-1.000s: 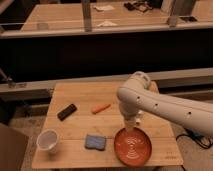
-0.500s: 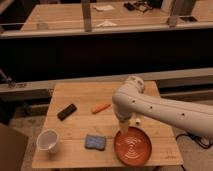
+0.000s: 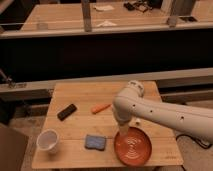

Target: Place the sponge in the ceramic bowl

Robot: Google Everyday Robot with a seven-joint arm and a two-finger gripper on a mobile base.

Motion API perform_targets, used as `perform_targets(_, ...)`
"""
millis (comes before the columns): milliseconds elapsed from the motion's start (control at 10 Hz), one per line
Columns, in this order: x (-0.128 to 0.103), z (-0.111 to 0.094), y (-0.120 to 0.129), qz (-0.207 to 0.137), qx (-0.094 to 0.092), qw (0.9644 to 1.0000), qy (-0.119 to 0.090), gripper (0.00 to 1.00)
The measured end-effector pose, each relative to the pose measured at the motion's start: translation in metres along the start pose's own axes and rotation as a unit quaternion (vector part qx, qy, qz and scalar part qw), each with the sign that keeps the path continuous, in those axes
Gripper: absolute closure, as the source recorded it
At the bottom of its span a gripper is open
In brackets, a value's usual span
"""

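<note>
The hand (image 3: 122,131) points downward at the end of the white arm (image 3: 160,113), low over the wooden worktop (image 3: 80,94); its tip stands at the upper-left rim of the bowl (image 3: 141,153); whether it is open or closed cannot be told, and nothing is seen in its hold.

The sponge (image 3: 95,142) lies flat on the worktop, just to the left of the hand in the view and slightly nearer the front edge; it is apart from the hand and outside the bowl, close to the bowl's left rim but not touching it.

The bowl sits directly below and to the right of the hand, its ringed inside bare.

An orange stick-shaped item (image 3: 101,108) lies beyond the hand, up and to the left; a black block (image 3: 66,111) lies further left of that; a white cup (image 3: 48,140) stands upright well to the left of the hand, beyond the sponge, near the front-left corner of the worktop.
</note>
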Motion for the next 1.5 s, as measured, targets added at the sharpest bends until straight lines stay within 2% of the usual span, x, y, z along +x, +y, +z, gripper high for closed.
perform_targets(1500, -0.051, 0.028, 0.003, -0.041, 0.004, 0.9987, -0.032, 0.2)
